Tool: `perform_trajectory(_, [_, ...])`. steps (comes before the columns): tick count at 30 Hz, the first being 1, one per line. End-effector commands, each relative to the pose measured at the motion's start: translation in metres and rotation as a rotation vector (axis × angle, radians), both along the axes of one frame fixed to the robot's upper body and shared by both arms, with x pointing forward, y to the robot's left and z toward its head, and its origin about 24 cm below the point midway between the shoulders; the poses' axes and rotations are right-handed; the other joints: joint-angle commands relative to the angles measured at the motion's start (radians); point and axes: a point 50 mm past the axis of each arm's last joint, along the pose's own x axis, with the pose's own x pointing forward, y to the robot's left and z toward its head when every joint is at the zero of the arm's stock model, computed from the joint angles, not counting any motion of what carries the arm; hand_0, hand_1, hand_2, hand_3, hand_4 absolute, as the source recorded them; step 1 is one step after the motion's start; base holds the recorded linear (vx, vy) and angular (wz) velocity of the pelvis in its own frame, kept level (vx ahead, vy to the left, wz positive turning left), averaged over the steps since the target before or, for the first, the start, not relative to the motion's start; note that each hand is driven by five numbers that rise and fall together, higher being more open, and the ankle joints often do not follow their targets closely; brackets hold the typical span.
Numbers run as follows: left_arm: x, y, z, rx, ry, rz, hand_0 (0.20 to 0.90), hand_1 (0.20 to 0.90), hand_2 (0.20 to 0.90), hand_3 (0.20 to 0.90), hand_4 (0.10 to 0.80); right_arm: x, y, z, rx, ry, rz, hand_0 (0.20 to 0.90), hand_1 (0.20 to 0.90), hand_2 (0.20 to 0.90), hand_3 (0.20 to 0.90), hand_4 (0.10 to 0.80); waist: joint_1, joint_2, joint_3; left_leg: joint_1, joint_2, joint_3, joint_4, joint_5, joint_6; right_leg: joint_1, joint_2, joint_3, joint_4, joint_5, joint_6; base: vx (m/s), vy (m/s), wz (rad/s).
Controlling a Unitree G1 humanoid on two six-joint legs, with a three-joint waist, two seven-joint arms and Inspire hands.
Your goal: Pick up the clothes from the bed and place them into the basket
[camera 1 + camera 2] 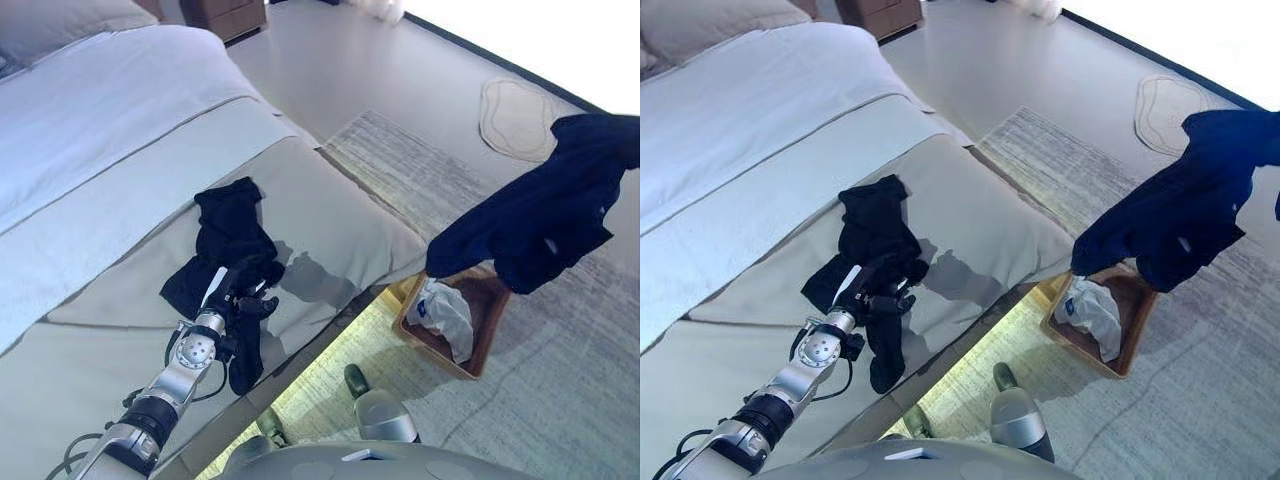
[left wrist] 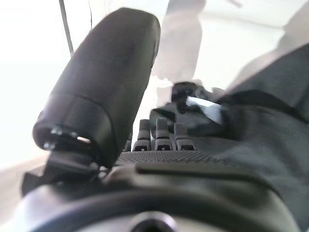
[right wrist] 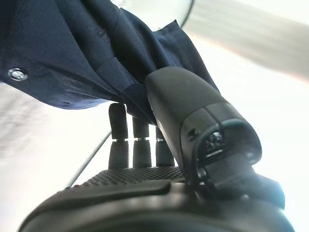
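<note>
1. The left hand (image 1: 248, 290) hovers open over the bed (image 1: 330, 215), above the black garment (image 1: 228, 240) that lies crumpled there. The thumb (image 2: 104, 87) stands raised beside the cloth.
2. Most of the black garment spreads away from the left hand, further up the bed; one narrow dark strip hangs down past the hand towards the mattress edge.
3. The right hand (image 3: 159, 140) shows only in its own wrist view. There the fingers and thumb are pinching a fold of the navy garment (image 1: 545, 210); a metal snap (image 3: 18, 74) shows on the cloth.
4. The navy garment hangs in the air, well clear of the bed. It drapes down from the right hand, and its lowest corner sits just above the far rim of the basket (image 1: 485, 345).
5. The basket is a brown, open-topped one standing on the patterned rug (image 1: 560, 390), below the right hand and just beside the foot corner of the bed. Whether the navy cloth touches the rim cannot be told.
6. A white and blue item (image 1: 445, 312) already lies inside the basket, against its nearer wall.
7. Beyond the right hand, a small pale mat (image 1: 515, 118) lies on the bare floor (image 1: 350, 70).
8. Beyond the left hand, the bed carries a white sheet (image 1: 100, 120) and a grey pillow (image 1: 70, 25) at its head; a wooden cabinet (image 1: 225, 15) stands past it.
</note>
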Motion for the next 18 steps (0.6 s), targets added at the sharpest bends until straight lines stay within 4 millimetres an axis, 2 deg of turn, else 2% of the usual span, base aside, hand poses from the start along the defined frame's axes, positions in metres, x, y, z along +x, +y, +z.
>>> perform_trajectory(1, [0.019,-0.007,0.021,0.018,-0.126,-0.066,0.9,0.9,0.9,0.9,0.8,-0.013,-0.006,0.058,-0.104,-0.219,-0.013,0.3,0.3,0.3,0.2,0.1,0.039,-0.021,-0.091,0.094,0.021,-0.058,0.061,-0.189,-0.004,-0.105,0.047,-0.032,0.034,0.063,-0.013,-0.023,-0.068,-0.18])
perform_trajectory(4, [0.021,-0.009,0.023,0.019,-0.131,-0.073,0.9,0.9,0.9,0.9,0.8,-0.011,-0.004,0.046,-0.087,-0.203,-0.017,0.3,0.3,0.3,0.2,0.1,0.032,-0.007,-0.079,0.093,0.024,-0.051,0.055,-0.187,-0.007,-0.116,0.047,-0.031,0.032,0.066,-0.012,-0.043,-0.062,-0.1])
perform_trajectory(10, [0.026,-0.015,0.027,0.004,-0.153,-0.082,0.9,0.9,0.9,0.9,0.8,-0.006,0.008,0.012,-0.051,-0.159,0.014,0.3,0.3,0.3,0.2,0.1,0.007,0.047,-0.043,0.083,0.018,-0.041,0.038,-0.176,-0.012,-0.136,0.049,-0.028,0.023,0.068,-0.012,-0.042,-0.049,-0.04])
perform_trajectory(18, [0.03,-0.022,0.031,-0.004,-0.17,-0.101,0.9,0.9,0.9,0.9,0.8,-0.001,0.016,-0.019,-0.02,-0.101,0.013,0.3,0.3,0.3,0.2,0.1,0.005,0.082,-0.017,0.068,0.012,-0.034,0.027,-0.167,-0.018,-0.152,0.049,-0.035,0.016,0.067,-0.012,-0.031,-0.054,-0.02])
